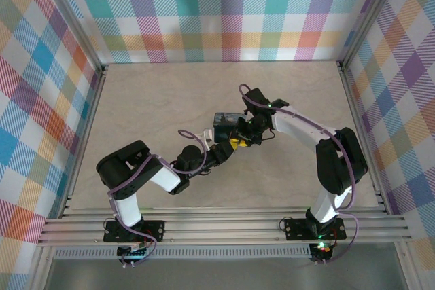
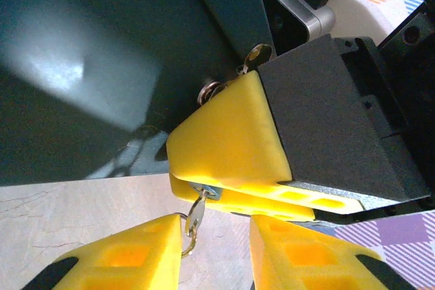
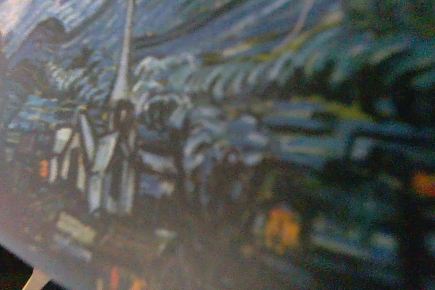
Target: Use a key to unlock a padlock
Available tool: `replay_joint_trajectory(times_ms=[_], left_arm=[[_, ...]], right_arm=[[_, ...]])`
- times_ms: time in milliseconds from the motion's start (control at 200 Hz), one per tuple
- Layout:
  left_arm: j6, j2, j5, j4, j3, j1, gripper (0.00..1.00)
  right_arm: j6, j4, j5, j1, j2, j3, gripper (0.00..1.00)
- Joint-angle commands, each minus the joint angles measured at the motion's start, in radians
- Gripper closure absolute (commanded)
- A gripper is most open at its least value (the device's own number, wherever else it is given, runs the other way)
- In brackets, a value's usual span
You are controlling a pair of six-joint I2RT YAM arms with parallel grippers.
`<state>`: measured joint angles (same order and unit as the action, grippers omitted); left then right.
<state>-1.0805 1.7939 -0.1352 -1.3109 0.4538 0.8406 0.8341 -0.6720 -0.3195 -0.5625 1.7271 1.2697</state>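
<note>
Gaping, the left gripper's [image 2: 216, 230] fingers [image 2: 129, 256] flank the dangling key [image 2: 195, 216] — it touches the left finger, ungrasped. Just right, the right gripper [image 2: 187, 178] pinches the padlock [image 2: 212, 91] — mostly hidden between its pads [image 2: 224, 134] — beside the tin [image 2: 102, 66].

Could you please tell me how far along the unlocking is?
Done: the right gripper clamps the padlock at the tin, and the key looks inserted. In hand: the left gripper, open, brackets the key. Left: turning it and freeing the shackle.
</note>
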Motion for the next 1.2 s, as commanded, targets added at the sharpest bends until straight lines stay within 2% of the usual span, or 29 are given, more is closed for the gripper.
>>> replay_joint_trajectory(times_ms=[0, 315, 555, 640, 775, 910, 975, 1060, 1195], left_arm=[[0.017, 0.003, -0.026, -0.039, 0.039, 0.008, 0.72], [0.047, 0.022, -0.029, -0.037, 0.068, 0.008, 0.85], [0.048, 0.019, 0.01, -0.037, 0.035, 0.005, 0.69], [0.053, 0.012, 0.001, -0.036, 0.036, 0.001, 0.68], [0.064, 0.006, -0.017, -0.036, 0.042, -0.005, 0.81], [0.097, 0.005, -0.037, -0.034, 0.052, -0.006, 1.0], [0.133, 0.0, -0.048, -0.024, 0.055, -0.006, 1.0], [0.227, -0.031, -0.059, 0.078, 0.07, 0.003, 1.0], [0.477, -0.12, -0.025, 0.418, 0.132, 0.051, 1.0]], right_arm=[[0.024, 0.024, -0.042, 0.006, 0.006, -0.003, 1.0], [0.031, 0.024, -0.061, 0.006, -0.006, -0.007, 1.0], [0.031, 0.02, -0.066, 0.006, -0.019, -0.02, 1.0], [0.031, 0.021, -0.071, 0.006, -0.019, -0.021, 1.0], [0.036, 0.028, -0.08, 0.006, -0.016, -0.023, 1.0], [0.036, 0.023, -0.09, 0.005, -0.017, -0.017, 1.0], [0.033, 0.016, -0.094, 0.006, -0.018, -0.013, 1.0], [0.03, -0.002, -0.1, 0.005, -0.023, -0.007, 1.0], [0.028, -0.032, -0.113, 0.006, -0.032, -0.006, 0.77]])
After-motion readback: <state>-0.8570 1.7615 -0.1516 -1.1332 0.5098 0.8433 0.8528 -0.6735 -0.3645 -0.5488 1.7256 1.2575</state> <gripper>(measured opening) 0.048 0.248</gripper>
